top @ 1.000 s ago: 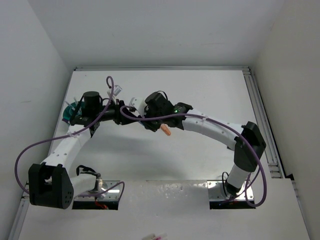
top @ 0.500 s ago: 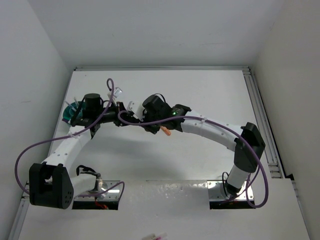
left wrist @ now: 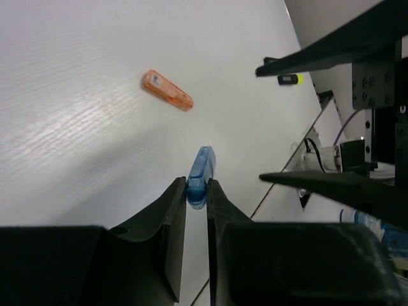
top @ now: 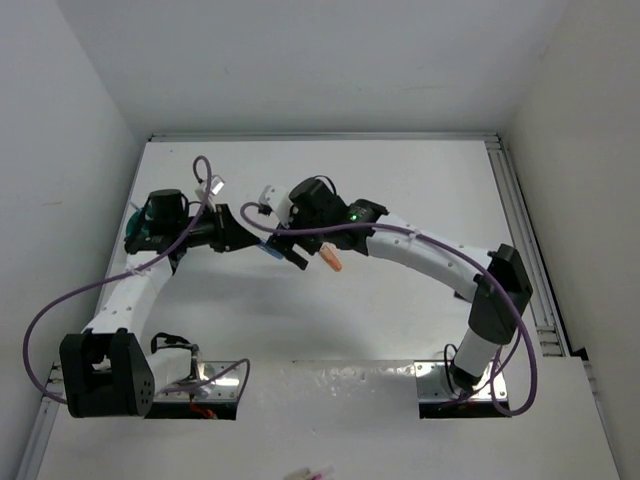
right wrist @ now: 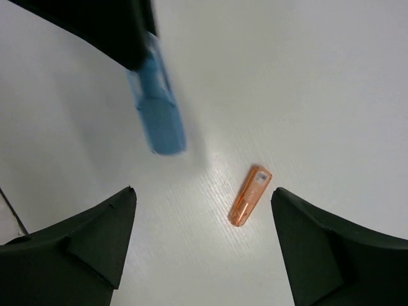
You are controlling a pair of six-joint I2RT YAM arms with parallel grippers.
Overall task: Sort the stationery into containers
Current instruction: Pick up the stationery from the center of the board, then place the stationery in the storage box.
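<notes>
On the white bench (top: 420, 180), boxed in by plain white walls (top: 300, 60) on three sides and with a metal rail (top: 518, 230) down its right edge, I see both arms reaching to mid-bench. The surface is matte white, with a faint grain in the wrist views.

Left hand (left wrist: 196, 191): fingers narrow, clamped on the near end of the blue highlighter (left wrist: 201, 167). Its long axis runs in line with the fingers, free end pointing straight out from the hand. In the top view that is toward the right and a little toward the arm bases. From the right wrist view it looks lifted off the bench, with a soft shadow beside it, but I can't tell for sure.

Right hand (right wrist: 203, 194): wide, holding nothing, fingers spread either side of the orange highlighter (right wrist: 250, 196) and above it. The orange highlighter lies flat on the bench on its own, long axis diagonal. In the top view it runs far-left to near-right, near the blue one on its right, not touching.

A black marker with a yellow end (left wrist: 290, 79) lies further off on the bench. It is small in the left wrist view and its axis is hard to read.

The teal cup (top: 133, 233) sits by the left edge, mostly hidden by the left arm, well apart from both highlighters.
</notes>
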